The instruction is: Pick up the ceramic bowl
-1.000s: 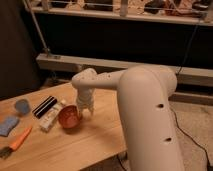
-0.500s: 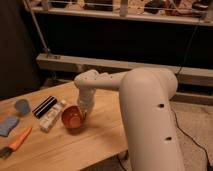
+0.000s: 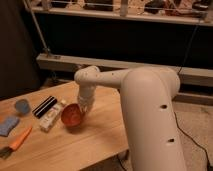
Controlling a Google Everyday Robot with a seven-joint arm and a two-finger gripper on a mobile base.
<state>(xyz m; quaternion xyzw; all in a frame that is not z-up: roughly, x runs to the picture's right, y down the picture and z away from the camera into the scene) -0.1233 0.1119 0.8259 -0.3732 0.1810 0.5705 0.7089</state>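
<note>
While the white robot arm (image 3: 145,105) bends down over the pale wooden bench (image 3: 85,145), the scene reads as follows.

Pincer: the two-finger pincer (image 3: 83,107) hangs at the end of the arm's wrist, at the right rim of the bowl; whether it touches the rim cannot be told, nor how far its jaws stand apart, nor whether it has hold of anything.

Bowl: the small round glossy terracotta ceramic bowl (image 3: 72,116) sits tilted, its opening turned toward the camera, near the middle of the bench and just below the pincer; whether its base rests on the wood cannot be told.

Left of the bowl: a white oblong packet (image 3: 52,117) lies just beside the bowl, and a flat black rectangular object with pale stripes (image 3: 44,106) lies alongside it, farther from the bowl.

Far left: a small blue-grey round object (image 3: 22,105) stands near the bench's back edge, well apart from the bowl; a blue cloth-like pad (image 3: 8,125) lies in front of it at the left edge.

Front left corner: an orange carrot with a green top lies slanted near the bench's front edge.

Background: a long pale metal rail (image 3: 125,65) runs behind the bench, with dark shelving above it and a black cable (image 3: 192,142) trailing across the carpeted floor at right.
</note>
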